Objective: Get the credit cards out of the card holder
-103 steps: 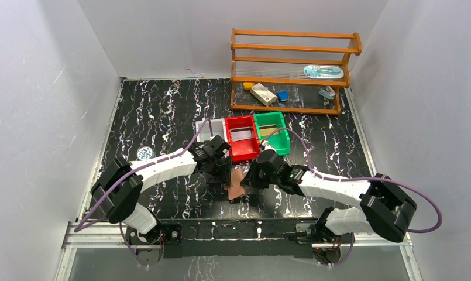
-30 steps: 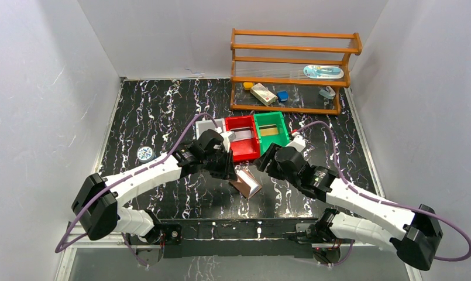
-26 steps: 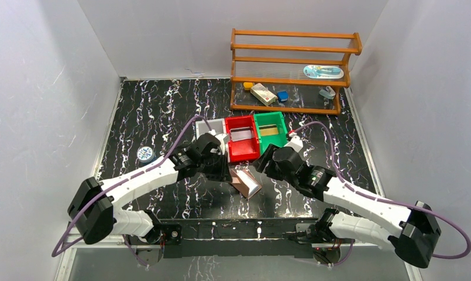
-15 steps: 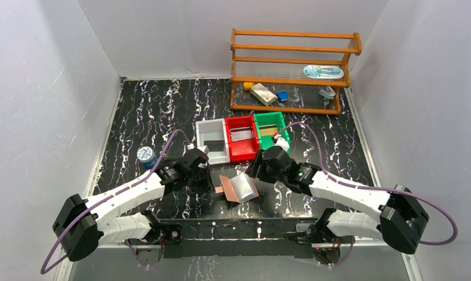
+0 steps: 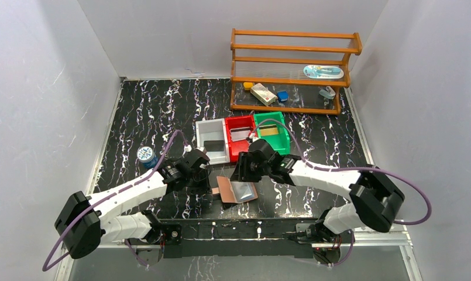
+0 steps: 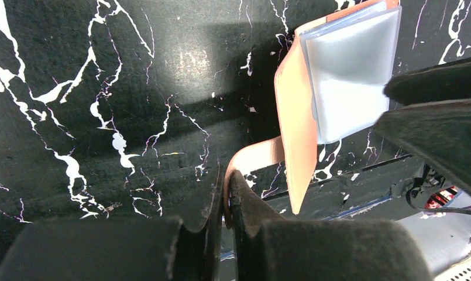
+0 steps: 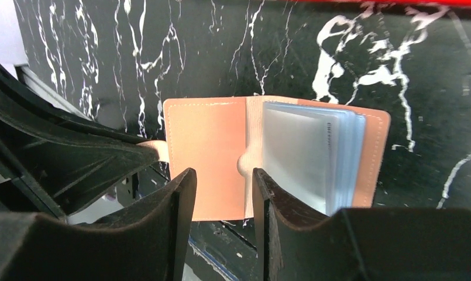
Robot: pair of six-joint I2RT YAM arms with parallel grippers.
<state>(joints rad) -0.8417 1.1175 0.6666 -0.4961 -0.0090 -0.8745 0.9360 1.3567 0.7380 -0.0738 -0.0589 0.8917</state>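
Card holder (image 5: 236, 191), tilted off the table a second before, lay open with its left cover tilted up, just in front of the red bin (image 5: 241, 138). Left gripper (image 6: 226, 181) was pinched shut on the strap tab (image 6: 257, 157), seen in both wrist views. Right gripper (image 7: 222, 175), fingers narrowly apart and empty, had shifted over the spine. Both wrist views showed the credit cards (image 7: 303, 158), layered and still pocketed; extraction looked ready to begin.

You see:
- One open tan-brown leather card holder (image 5: 236, 190).
- Pale whitish-grey credit cards (image 7: 306, 158) inside it: stacked, you can't count them.
- Three small plastic bins: one white bin (image 5: 209, 133), one red bin (image 5: 236, 122), one green bin (image 5: 267, 117).
- One orange wooden rack (image 5: 291, 58).
- One small round blue tin (image 5: 146, 155).
- Two black grippers: left gripper (image 6: 226, 178), right gripper (image 7: 224, 175).
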